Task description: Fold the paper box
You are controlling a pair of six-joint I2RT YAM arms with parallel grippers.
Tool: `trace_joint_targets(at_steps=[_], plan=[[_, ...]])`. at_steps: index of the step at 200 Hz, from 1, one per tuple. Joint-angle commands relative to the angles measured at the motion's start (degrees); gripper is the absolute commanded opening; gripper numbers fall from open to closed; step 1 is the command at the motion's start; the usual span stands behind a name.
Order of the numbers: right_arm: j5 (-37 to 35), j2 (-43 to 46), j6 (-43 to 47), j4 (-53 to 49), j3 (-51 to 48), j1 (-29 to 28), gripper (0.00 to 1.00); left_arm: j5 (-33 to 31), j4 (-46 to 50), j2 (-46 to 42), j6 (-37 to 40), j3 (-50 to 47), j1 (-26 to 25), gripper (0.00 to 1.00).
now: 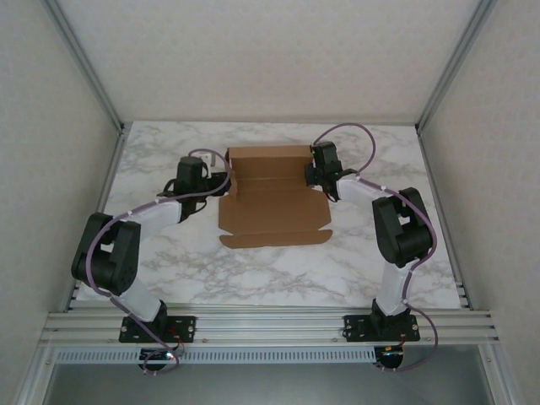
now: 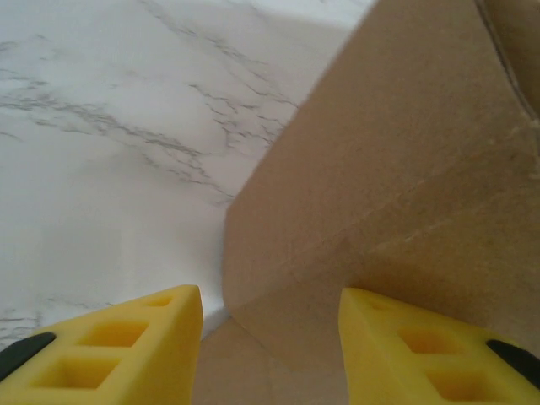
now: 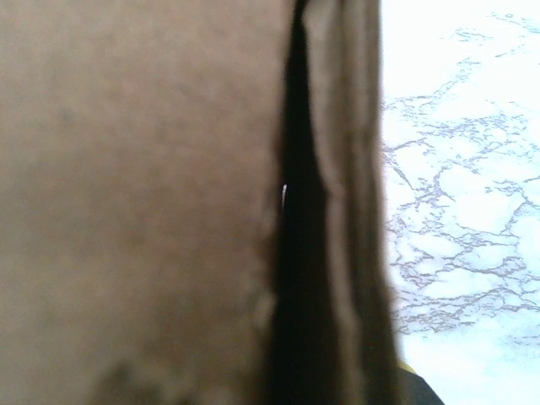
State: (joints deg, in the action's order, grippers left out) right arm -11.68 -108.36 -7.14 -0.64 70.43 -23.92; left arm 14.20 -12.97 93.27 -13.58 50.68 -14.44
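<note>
The paper box (image 1: 272,202) is plain brown cardboard lying on the marble table between the two arms, its back and side flaps partly raised and its front flap flat. My left gripper (image 1: 224,182) is at the box's left edge. In the left wrist view its yellow fingers (image 2: 160,342) stand apart, and a raised cardboard flap (image 2: 396,169) reaches into the gap without being pinched. My right gripper (image 1: 315,175) is at the box's right side. In the right wrist view a doubled cardboard wall (image 3: 346,211) runs straight down into the jaws and hides the fingers.
The white marble table (image 1: 278,274) has free room in front of the box and to both sides. Metal frame posts and plain walls enclose the workspace. An aluminium rail (image 1: 270,321) carries the arm bases at the near edge.
</note>
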Motion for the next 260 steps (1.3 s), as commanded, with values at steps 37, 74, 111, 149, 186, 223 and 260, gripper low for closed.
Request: trace_joint_targets(at_steps=[37,74,111,149,186,223,260], plan=[[3.2,-1.6,-0.8,-3.2,0.6,-0.4,0.0,-1.6,0.1,1.2,5.0,4.0,-0.4,0.48],[3.6,-1.5,-0.7,-3.3,0.6,-0.4,0.0,-0.7,0.7,2.7,9.9,6.2,-2.6,0.49],[3.8,-1.7,-0.5,-3.3,0.5,-0.4,0.0,-0.9,1.5,4.3,11.1,7.3,-3.8,0.48],[3.8,-1.7,-0.3,-3.4,0.4,-0.4,0.0,-1.7,1.7,6.3,12.2,8.9,-4.3,0.49],[3.8,-1.4,0.3,-3.7,0.6,-0.4,0.0,-3.4,1.3,8.4,14.1,10.9,-4.3,0.49],[4.1,-1.5,0.5,-3.6,0.5,-0.4,0.0,-3.4,1.2,11.0,16.2,14.0,-4.2,0.49],[4.1,-1.2,1.0,-4.0,0.6,-0.4,0.0,-3.6,1.7,13.4,17.2,16.8,-4.3,0.37]])
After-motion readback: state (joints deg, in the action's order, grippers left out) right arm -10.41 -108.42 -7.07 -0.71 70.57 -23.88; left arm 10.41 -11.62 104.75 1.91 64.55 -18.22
